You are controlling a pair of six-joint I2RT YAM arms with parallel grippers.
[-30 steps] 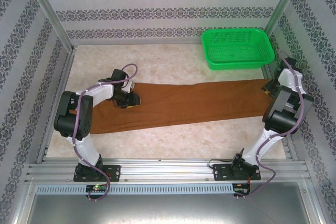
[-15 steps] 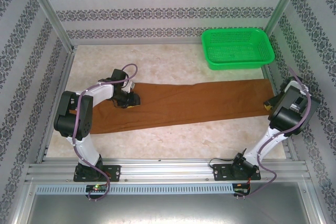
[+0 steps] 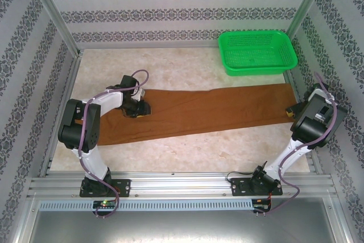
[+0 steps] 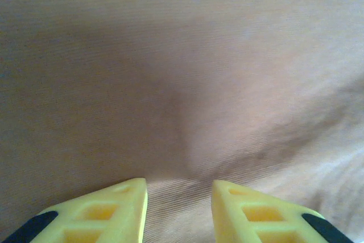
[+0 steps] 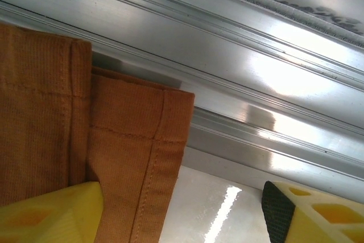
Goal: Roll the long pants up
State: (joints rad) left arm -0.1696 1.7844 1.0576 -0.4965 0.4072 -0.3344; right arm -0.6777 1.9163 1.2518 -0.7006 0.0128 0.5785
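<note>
Across the bench [image 3: 170, 72], the long pants [image 3: 210, 109] are laid flat. Right jaws are spread wide over the hem [image 5: 139, 135]; whether left jaws grip cloth cannot be told.

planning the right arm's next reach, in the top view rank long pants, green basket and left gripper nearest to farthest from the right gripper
1. long pants: right end lies at the right gripper.
2. green basket: far right corner.
3. left gripper: far across, on the pants' left part.
</note>
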